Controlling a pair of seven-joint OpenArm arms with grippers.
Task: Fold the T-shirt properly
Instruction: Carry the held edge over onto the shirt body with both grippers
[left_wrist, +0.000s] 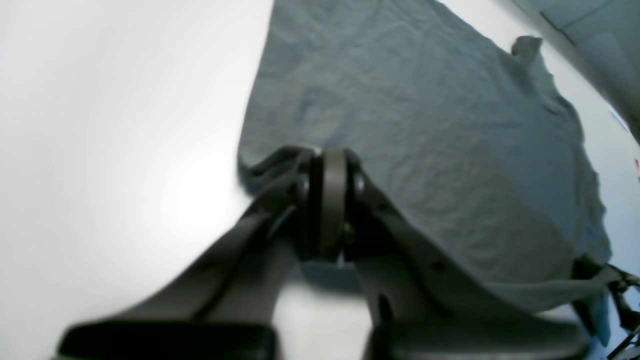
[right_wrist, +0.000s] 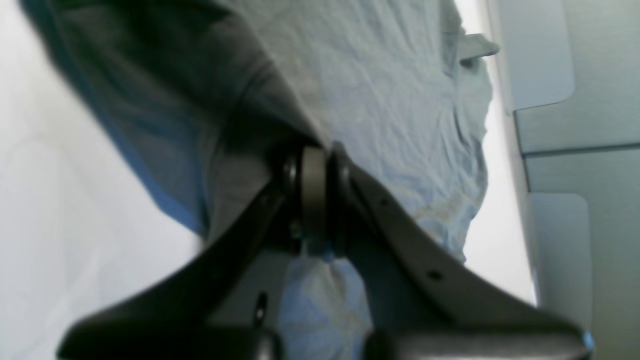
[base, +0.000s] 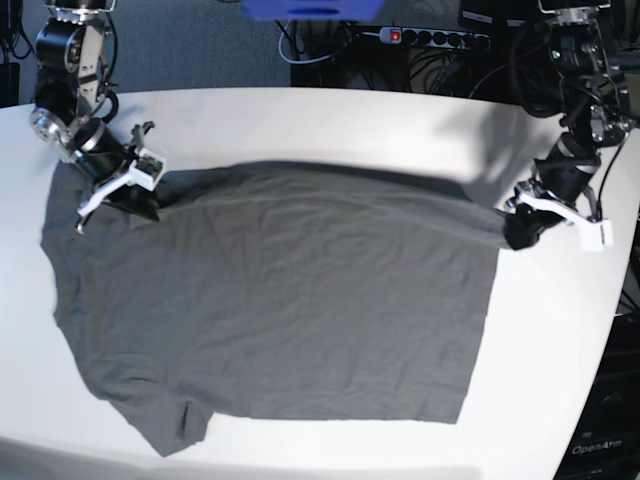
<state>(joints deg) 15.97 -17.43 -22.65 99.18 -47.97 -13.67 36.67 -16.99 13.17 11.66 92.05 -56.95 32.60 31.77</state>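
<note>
The dark grey T-shirt (base: 290, 300) lies spread on the white table (base: 330, 120), with one sleeve at the near left. My left gripper (base: 518, 232) is shut on the shirt's far right corner. In the left wrist view the gripper (left_wrist: 330, 160) pinches that corner and the wrinkled shirt (left_wrist: 425, 125) stretches away beyond it. My right gripper (base: 135, 195) is shut on the far left corner. In the right wrist view the gripper (right_wrist: 312, 155) pinches the shirt (right_wrist: 390, 100), which drapes from it a little above the table.
A power strip (base: 440, 38) and cables lie behind the table's far edge, with a blue object (base: 310, 8) at the top. The table's right edge runs close to my left arm. A grey panel (right_wrist: 575, 150) shows in the right wrist view.
</note>
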